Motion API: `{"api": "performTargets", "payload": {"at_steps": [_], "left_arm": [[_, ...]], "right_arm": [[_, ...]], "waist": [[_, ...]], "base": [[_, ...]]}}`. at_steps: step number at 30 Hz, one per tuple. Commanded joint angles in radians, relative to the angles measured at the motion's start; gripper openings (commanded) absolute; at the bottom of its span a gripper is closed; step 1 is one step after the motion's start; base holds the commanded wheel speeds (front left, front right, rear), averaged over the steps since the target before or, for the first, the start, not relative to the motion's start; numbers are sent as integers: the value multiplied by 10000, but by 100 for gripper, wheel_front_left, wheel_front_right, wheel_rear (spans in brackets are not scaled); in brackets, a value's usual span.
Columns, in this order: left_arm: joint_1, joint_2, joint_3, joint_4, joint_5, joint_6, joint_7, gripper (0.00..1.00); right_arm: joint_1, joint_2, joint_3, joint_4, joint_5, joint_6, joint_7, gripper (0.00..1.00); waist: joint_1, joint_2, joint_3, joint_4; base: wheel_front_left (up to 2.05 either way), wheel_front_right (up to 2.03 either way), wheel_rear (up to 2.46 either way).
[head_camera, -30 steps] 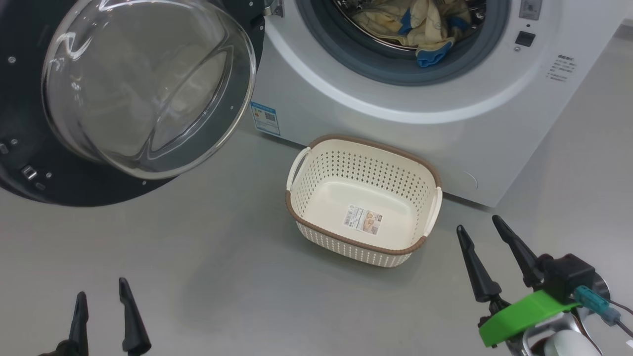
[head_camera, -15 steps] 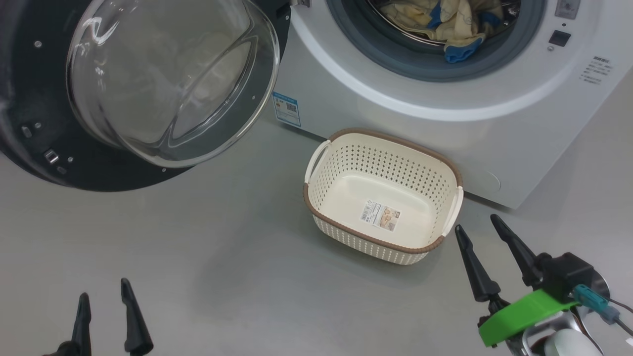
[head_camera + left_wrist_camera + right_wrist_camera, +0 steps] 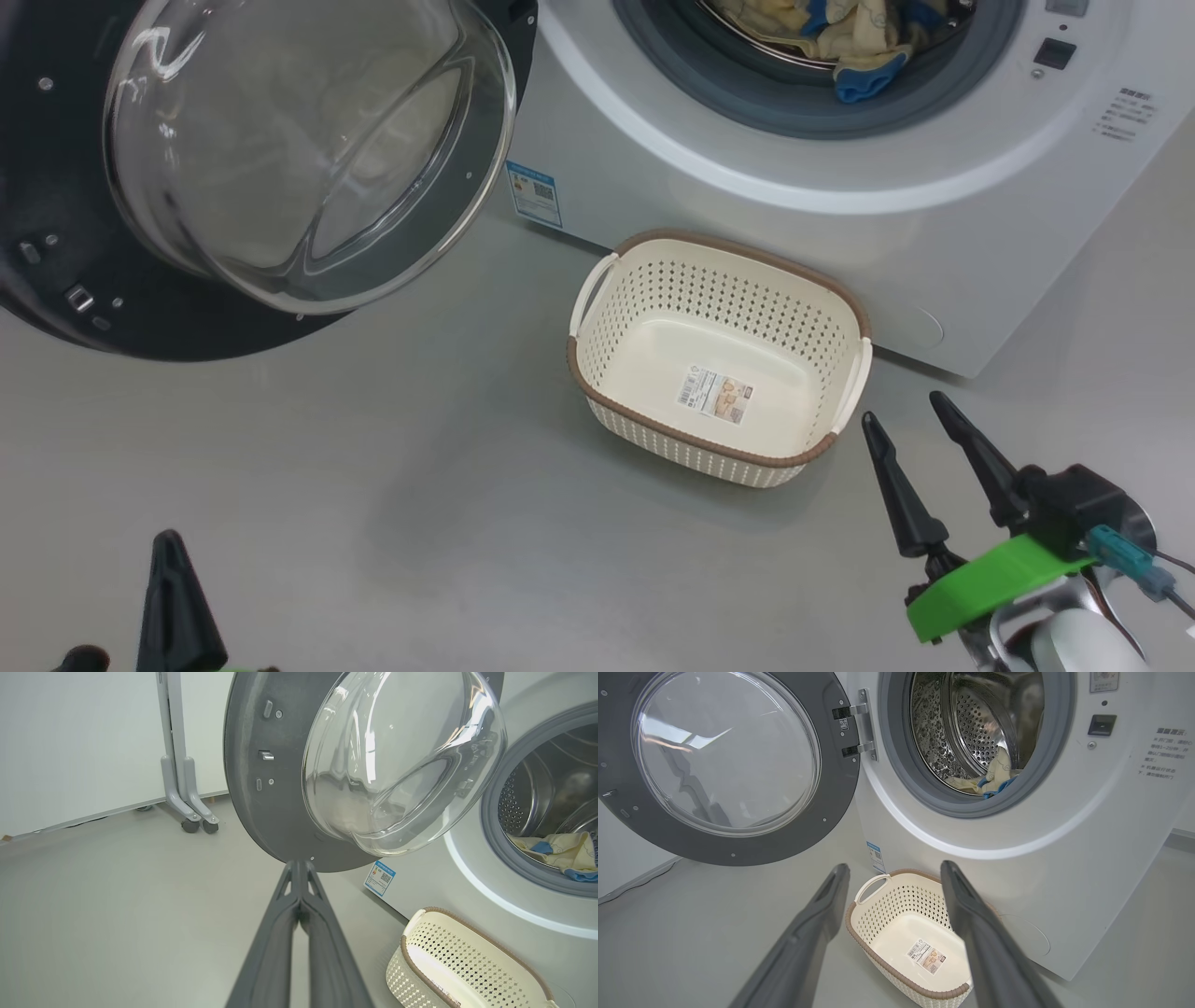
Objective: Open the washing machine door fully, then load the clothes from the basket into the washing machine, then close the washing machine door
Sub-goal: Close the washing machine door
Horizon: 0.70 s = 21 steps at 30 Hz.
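The washing machine (image 3: pixel 840 224) stands with its door (image 3: pixel 280 159) swung wide open to the left, glass bowl bulging outward. Pale yellow clothes (image 3: pixel 840 37) with blue trim lie inside the drum (image 3: pixel 971 732), one blue cuff hanging on the grey gasket. The cream basket (image 3: pixel 607 322) sits on the floor before the machine with just a sticker on its floor. My left gripper (image 3: pixel 173 546) is shut on nothing at the lower left; in its wrist view its fingertips (image 3: pixel 299 865) point at the door's lower rim (image 3: pixel 261 812). My right gripper (image 3: pixel 904 411) is open, right of the basket.
Grey floor spreads around the basket and under the door. A grey wheeled stand (image 3: pixel 180 765) stands by the white wall, left of the door. The machine's blue label (image 3: pixel 534 193) sits low on its front.
My left gripper has shut; its two fingers now show as one. The head camera has shifted slightly, so the scene sits a little higher. The right gripper stays open.
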Motion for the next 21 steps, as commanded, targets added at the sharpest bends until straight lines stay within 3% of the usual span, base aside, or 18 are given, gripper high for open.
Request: {"api": "performTargets", "payload": {"at_steps": [1,9,14,21], "left_arm": [[-335,33,576,-410,-331,-55,-111,0],[-811,30,2040,-518,-1711,-344,-111,0],[-1559,199,3351,-378,-2824,-815,-111,0],[-3484,1479,4640,367,-4723,-1187,585,0]], "right_arm": [[-353,-199,149,-350,-15,37,15,100],[-362,-227,90,-394,-5,37,15,100],[-343,-230,34,-437,-10,37,42,100],[-379,-268,-1,-542,15,37,148,100]], "waist": [[0,0,38,-43],[0,0,133,-123],[0,0,172,-135],[0,0,254,-143]], "base": [[0,0,0],[0,0,0],[0,0,0],[0,0,0]]}}
